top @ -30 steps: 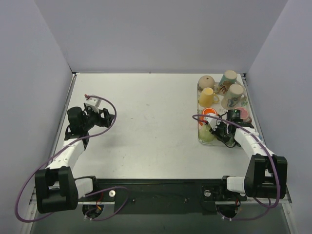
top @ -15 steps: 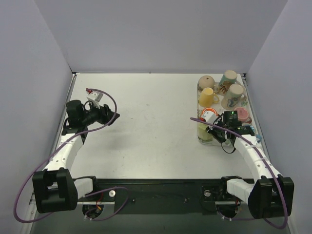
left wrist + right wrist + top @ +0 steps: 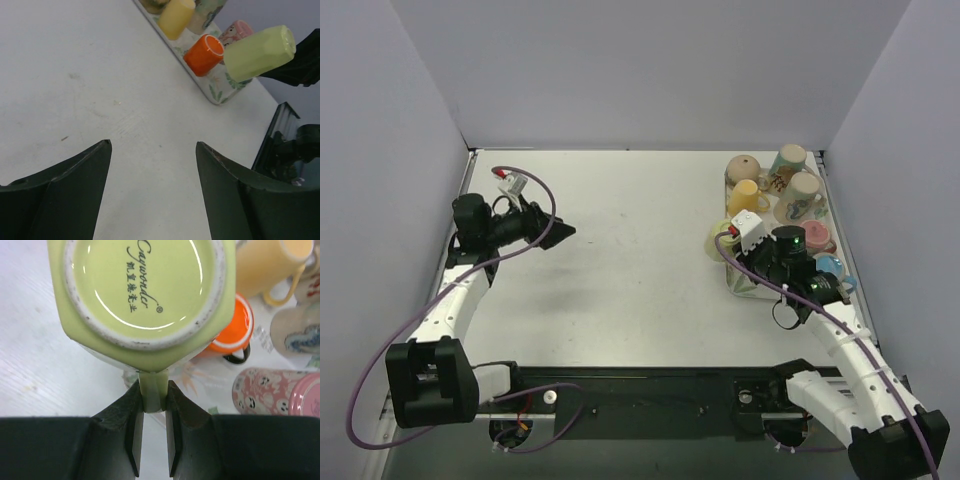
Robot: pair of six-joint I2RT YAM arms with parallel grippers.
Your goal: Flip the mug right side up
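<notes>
One second back, the green mug (image 3: 719,240) sat low at the near end of the tray (image 3: 733,289), with the right gripper (image 3: 733,243) down over it. Now the mug has been lifted off the tray and hangs above its left rim. The right arm has also lifted, its elbow swinging back and out. The left gripper (image 3: 556,232) has swung round to point across the table (image 3: 620,270) toward the tray.

The right wrist view alone shows the grip. Both fingers (image 3: 133,415) are pinched tight on the mug's handle, and the printed base fills the top of that view. An orange mug (image 3: 236,325) and a pink mug (image 3: 252,392) lie below it.

The left wrist view gives the side-on look. The mug (image 3: 257,52) is in the air, tipped on its side above the tray's edge (image 3: 214,92), and its base faces the dark gripper holding it. A yellow mug (image 3: 176,17) lies further along the tray.

The left arm reaches forward with its elbow bent. Its fingers (image 3: 75,190) are spread wide apart and hold nothing.
</notes>
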